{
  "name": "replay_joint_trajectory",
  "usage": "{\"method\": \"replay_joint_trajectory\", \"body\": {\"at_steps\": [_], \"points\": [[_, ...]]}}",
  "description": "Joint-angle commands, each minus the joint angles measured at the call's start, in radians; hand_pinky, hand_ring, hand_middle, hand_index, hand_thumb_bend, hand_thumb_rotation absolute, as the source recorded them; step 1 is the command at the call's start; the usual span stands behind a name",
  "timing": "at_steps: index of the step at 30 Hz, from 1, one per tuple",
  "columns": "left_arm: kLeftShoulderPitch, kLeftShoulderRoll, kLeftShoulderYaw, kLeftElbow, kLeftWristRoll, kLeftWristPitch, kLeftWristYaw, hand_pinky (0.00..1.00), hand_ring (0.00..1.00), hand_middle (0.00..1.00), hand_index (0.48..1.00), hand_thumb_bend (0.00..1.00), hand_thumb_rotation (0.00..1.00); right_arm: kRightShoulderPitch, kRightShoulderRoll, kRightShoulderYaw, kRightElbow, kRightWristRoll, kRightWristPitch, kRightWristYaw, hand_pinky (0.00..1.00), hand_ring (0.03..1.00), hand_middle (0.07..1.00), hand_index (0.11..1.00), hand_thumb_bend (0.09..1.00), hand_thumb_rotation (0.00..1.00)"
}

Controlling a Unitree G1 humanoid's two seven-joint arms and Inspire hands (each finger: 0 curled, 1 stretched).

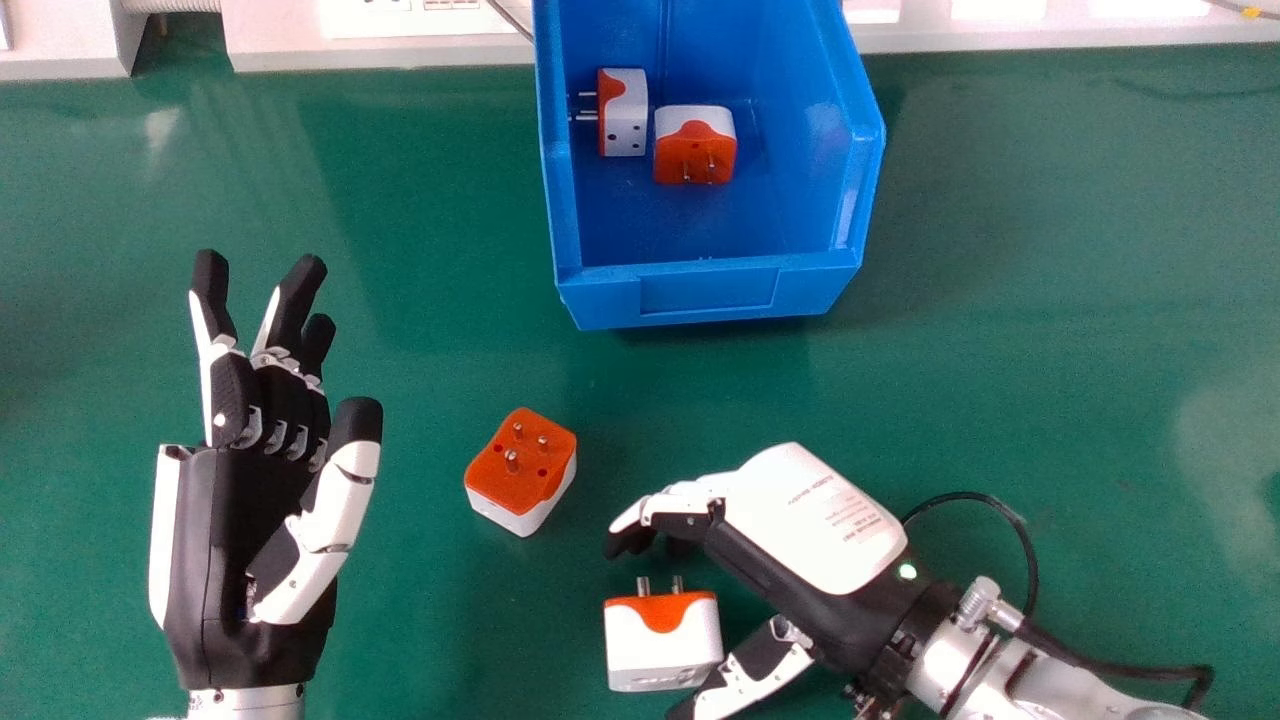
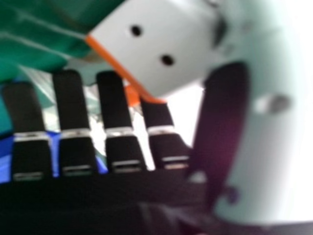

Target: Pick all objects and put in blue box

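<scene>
One plug (image 1: 522, 478) lies between the relaxed left robot hand (image 1: 225, 540) and the unclenched right robot hand (image 1: 815, 520).

You've got a glossy green tabletop (image 1: 420, 250) under the head view, pale glare patches at left and right. Along its far edge you see an off-white ledge (image 1: 300, 52), broken by a gap at far left with a ribbed hose (image 1: 172, 5) above. Outlet-like panel (image 1: 430, 18) behind, dark cable (image 1: 512, 20) beside it. Bright white rectangles (image 1: 1000, 9) top right.
</scene>
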State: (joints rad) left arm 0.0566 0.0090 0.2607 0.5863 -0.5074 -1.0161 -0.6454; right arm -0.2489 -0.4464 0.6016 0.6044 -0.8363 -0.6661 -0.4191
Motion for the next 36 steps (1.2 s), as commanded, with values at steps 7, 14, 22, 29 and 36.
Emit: {"method": "replay_joint_trajectory", "body": {"at_steps": [7, 14, 22, 29, 36], "points": [[0.008, 0.002, -0.005, -0.020, 0.022, -0.012, 0.011, 1.00, 1.00, 0.94, 0.876, 0.32, 0.24, 0.018, -0.025, -0.014, 0.018, -0.014, 0.012, -0.009, 0.39, 0.457, 0.527, 0.560, 0.643, 0.09], [-0.003, 0.004, -0.001, 0.001, 0.025, -0.020, 0.010, 1.00, 1.00, 0.94, 0.875, 0.32, 0.21, 0.017, -0.029, -0.028, 0.012, 0.000, 0.015, -0.001, 0.36, 0.424, 0.487, 0.514, 0.558, 0.02], [0.000, 0.003, -0.002, -0.006, 0.015, -0.015, 0.004, 1.00, 0.99, 0.94, 0.874, 0.32, 0.19, 0.029, -0.033, -0.062, -0.027, 0.022, -0.007, 0.001, 0.37, 0.419, 0.476, 0.505, 0.538, 0.01], [-0.009, 0.002, 0.005, 0.011, 0.018, -0.029, 0.008, 1.00, 0.99, 0.94, 0.874, 0.32, 0.19, 0.047, -0.055, -0.122, -0.097, 0.066, -0.055, 0.010, 0.37, 0.420, 0.473, 0.503, 0.533, 0.00], [-0.015, -0.002, 0.003, 0.009, 0.017, -0.040, 0.010, 1.00, 0.99, 0.94, 0.873, 0.32, 0.19, 0.060, -0.065, -0.217, -0.194, 0.204, -0.124, 0.087, 0.36, 0.421, 0.475, 0.499, 0.531, 0.00]]}}
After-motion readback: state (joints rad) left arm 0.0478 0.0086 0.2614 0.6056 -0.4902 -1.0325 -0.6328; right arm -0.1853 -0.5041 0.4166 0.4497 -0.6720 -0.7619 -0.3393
